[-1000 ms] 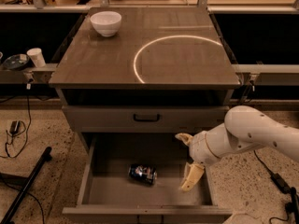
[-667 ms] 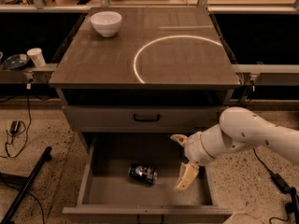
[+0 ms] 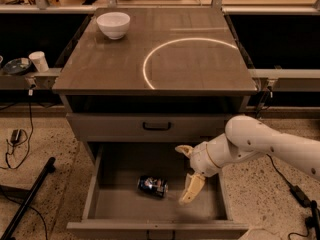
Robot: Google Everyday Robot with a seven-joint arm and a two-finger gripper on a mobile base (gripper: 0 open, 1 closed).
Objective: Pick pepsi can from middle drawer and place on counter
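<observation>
The glossy grey-brown table point(image 3: 200, 66) carried a curved streak of reflected light and a white bowl point(image 3: 113, 24) near its far left corner. Below it, the middle drawer point(image 3: 120, 204) stood pulled out over the speckled floor point(image 3: 50, 149), where cables point(image 3: 15, 139) trailed at the left. The pepsi can point(image 3: 153, 185) lay on its side on the drawer's flat floor. The tool point(image 3: 181, 175) hung inside the drawer just right of the can, its fingers spread wide and gripping nothing. A paper cup point(image 3: 38, 61) sat on a side ledge to the left.
</observation>
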